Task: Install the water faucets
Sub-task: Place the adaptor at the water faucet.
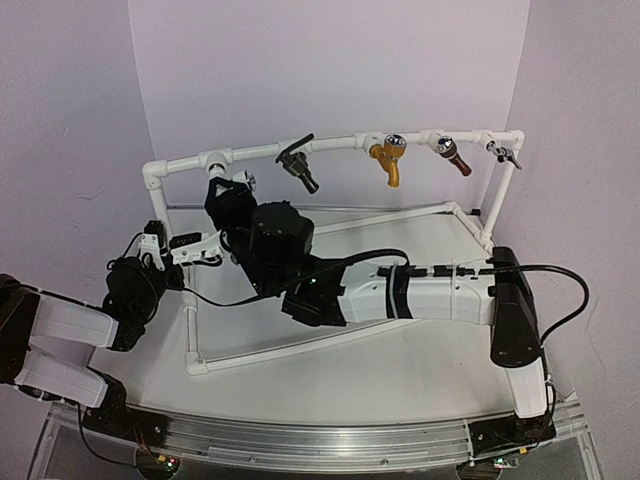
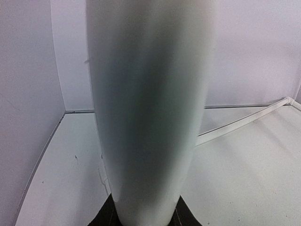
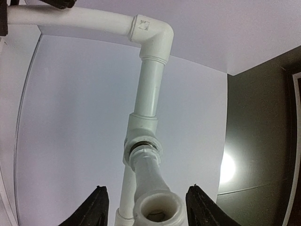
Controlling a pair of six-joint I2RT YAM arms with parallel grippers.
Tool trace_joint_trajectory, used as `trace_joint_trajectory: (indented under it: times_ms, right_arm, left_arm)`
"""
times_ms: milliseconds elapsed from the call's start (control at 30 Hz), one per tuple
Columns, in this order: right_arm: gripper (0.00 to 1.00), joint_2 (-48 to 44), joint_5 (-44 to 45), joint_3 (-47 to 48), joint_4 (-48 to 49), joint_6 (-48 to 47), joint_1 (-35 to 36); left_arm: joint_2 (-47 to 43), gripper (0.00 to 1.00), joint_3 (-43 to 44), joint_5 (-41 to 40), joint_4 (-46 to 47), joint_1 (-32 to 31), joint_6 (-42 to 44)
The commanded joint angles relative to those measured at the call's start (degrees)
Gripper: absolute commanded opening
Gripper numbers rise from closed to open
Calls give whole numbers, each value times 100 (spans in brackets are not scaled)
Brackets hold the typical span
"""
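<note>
L arm: base near-L corner, links folded low, wrist approx level, reaching fwd. L gripper clamped on upright white post; dark fingers show either side of it at bottom of wrist view.

R arm: upper link stands at R side, forearm laid near flat across to L, wrist bent away twd back. R gripper tilted upward, jaws apart, approx half width.
</note>
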Motion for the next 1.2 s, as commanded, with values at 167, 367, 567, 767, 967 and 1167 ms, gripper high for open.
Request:
trace_joint_trajectory:
  times_ms: [167, 367, 567, 767, 967, 1167]
  right_arm:
    - [49, 218, 5, 494, 438, -223, -5]
    - [40, 260, 10, 571, 434, -202, -15]
    - [31, 329, 57, 656, 344, -134, -15]
    - [18, 461, 164, 925, 284, 8, -15]
    - [12, 802, 465, 1532, 209, 490, -15]
    - [10, 973, 696, 1849, 63, 1280, -13]
  left_arm:
    - [-71, 0, 129, 554, 231, -158, -145]
    - [-59, 0, 133, 562, 236, -158, -143]
    - [-64, 0, 121, 564, 254, -157, -144]
    - [-77, 0, 120, 566, 254, -158, -144]
    - [-68, 0, 121, 573, 249, -161, -133]
    - [-56, 0, 121, 590, 253, -160, -155]
